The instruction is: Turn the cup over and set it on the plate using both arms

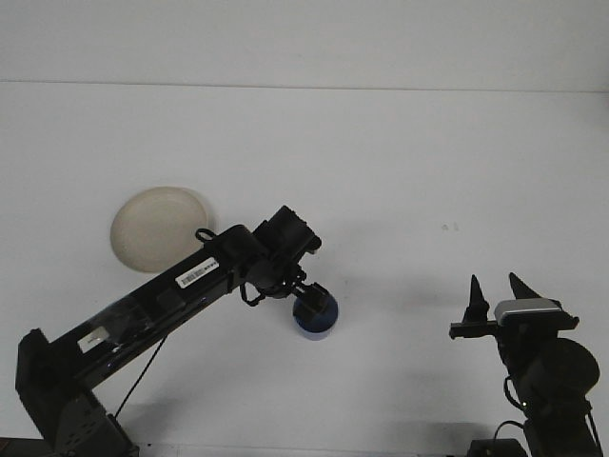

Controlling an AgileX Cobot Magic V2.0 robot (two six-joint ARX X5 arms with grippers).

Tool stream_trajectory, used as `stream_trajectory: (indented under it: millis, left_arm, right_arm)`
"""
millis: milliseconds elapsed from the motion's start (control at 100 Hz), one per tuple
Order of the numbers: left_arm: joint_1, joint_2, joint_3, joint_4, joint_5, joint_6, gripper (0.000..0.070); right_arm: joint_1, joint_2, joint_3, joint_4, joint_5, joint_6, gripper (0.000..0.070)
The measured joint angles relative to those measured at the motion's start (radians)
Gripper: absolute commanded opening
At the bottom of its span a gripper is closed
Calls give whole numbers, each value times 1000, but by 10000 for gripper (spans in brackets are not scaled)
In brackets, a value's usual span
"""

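Left arm at the cup
Left gripper (pixel 310 297) covers the small blue cup's (pixel 318 321) rim, grip unclear; right gripper (pixel 495 291) spread, empty; cream round plate (pixel 157 227) apart.

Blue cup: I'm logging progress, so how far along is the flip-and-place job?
Early. Nothing looks finished: the blue cup stands on the table, apart from the empty plate. In hand: the left gripper is at the cup's rim. The right gripper waits open, off to the side. Grasp, flip and placement remain.
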Motion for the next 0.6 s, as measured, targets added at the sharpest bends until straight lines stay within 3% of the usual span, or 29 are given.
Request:
stream_trajectory:
  millis: [280,340,460,600]
  left_arm:
    - [0,100,0,-3,0,0,447]
    - [0,123,0,-5,0,0,343]
    - [-1,138,0,-6,0,1,0]
    - [-12,138,1,-4,0,5,10]
  right_arm:
    - [0,0,0,0,0,0,415]
    - [0,0,0,0,0,0,415]
    - [0,0,0,0,0,0,415]
    - [0,0,0,0,0,0,415]
